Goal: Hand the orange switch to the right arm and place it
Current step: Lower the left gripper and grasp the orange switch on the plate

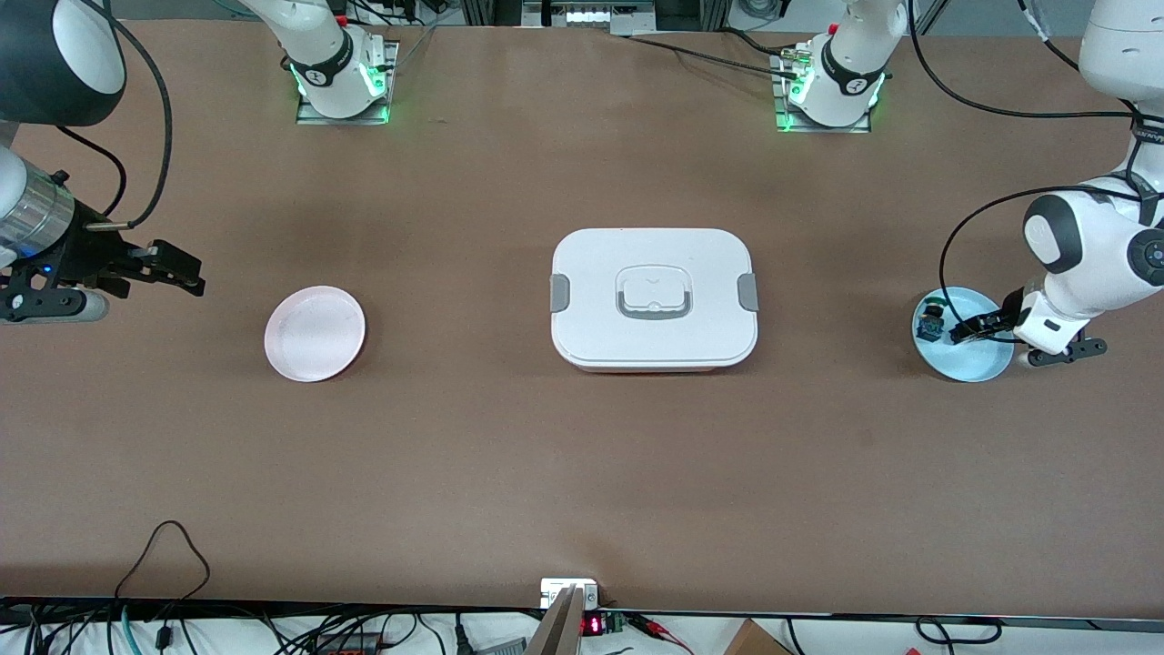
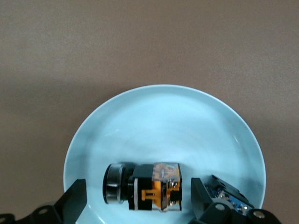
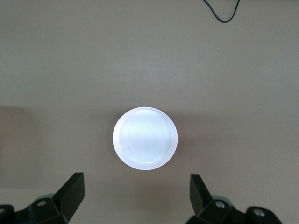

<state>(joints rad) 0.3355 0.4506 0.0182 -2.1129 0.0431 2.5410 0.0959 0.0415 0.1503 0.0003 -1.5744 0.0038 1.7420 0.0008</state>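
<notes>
The orange switch (image 2: 145,187) lies on its side in the light blue plate (image 2: 163,121) at the left arm's end of the table. It has a black body, an orange block and a dark round cap. My left gripper (image 2: 138,198) is low over that plate (image 1: 978,364). It is open, with one finger on each side of the switch and a gap at both. My right gripper (image 1: 175,269) hangs open and holds nothing. It is over the bare table at the right arm's end, beside the pink plate (image 1: 315,333), which the right wrist view shows as pale and round (image 3: 145,138).
A second small part with a blue top (image 2: 230,192) lies in the blue plate next to the switch, partly hidden by a left finger (image 2: 202,196). A shut white lunch box (image 1: 653,296) with grey clips sits mid-table. A black cable loop (image 1: 168,546) lies near the table's front edge.
</notes>
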